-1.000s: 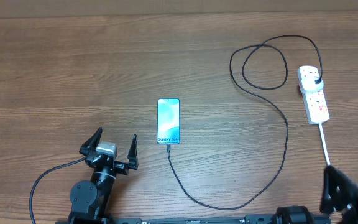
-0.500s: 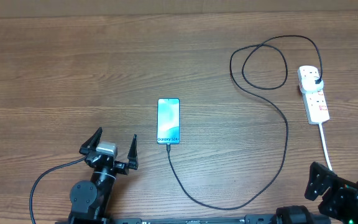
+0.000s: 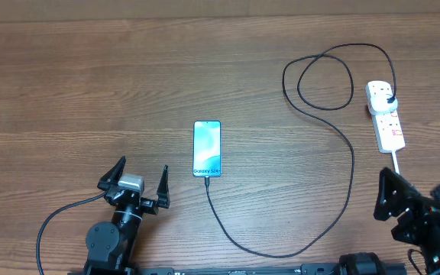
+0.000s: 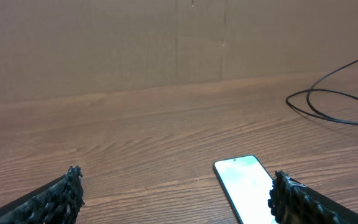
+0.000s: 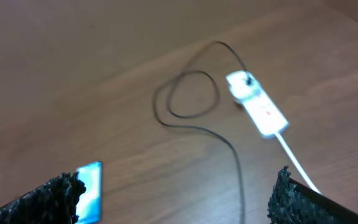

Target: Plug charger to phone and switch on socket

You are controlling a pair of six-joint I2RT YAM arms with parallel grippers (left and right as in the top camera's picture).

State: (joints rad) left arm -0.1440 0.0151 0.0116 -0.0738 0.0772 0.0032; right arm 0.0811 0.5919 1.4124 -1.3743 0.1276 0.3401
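My right gripper [image 3: 421, 197] has come up, well right of the phone [image 3: 207, 148], fingers spread. My left gripper [image 3: 143, 169], also spread, sits left of the phone. The charger [image 3: 350, 168] seems to meet the phone's near end. The socket [image 3: 386, 118] lies far right: I should press its switch with one fingertip, squarely.

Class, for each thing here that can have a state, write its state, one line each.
phone: screen lit, charger tip at its near end
charger: white plug in the socket, cable looped
socket: plug inserted, switch position unreadable
left pincer: open, empty
right pincer: open, empty
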